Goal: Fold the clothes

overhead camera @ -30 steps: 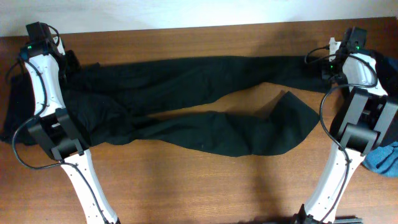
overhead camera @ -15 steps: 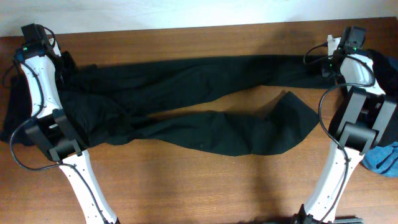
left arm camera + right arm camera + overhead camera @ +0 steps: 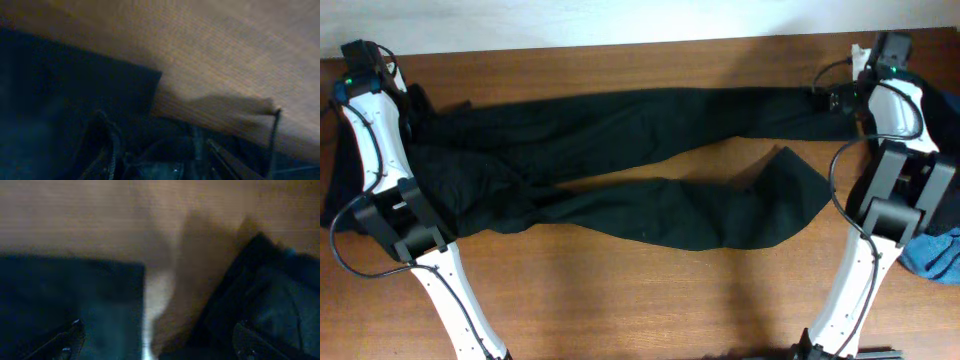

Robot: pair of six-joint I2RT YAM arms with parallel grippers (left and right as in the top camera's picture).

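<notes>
A long pair of black trousers [image 3: 620,150] lies spread across the wooden table, waist at the left and both legs running right. My left gripper [image 3: 408,103] hovers at the waist's far left corner. In the left wrist view its fingers [image 3: 107,147] stand apart over dark fabric [image 3: 60,100], gripping nothing. My right gripper [image 3: 833,100] is at the end of the far leg. In the right wrist view that gripper [image 3: 160,342] is wide open, with the leg's hem [image 3: 75,290] on the left and bare wood in the gap.
A blue piece [image 3: 935,252] lies at the right edge beside the right arm's base. Another dark garment [image 3: 932,105] sits behind the right arm, also seen as a dark garment [image 3: 270,290] in the right wrist view. The dark cloth [image 3: 340,175] at the left edge is the trousers' waist.
Both grippers have opened and let go of the trousers. My right wrist has drawn back toward the table's far edge, and the trousers now lie flat.
</notes>
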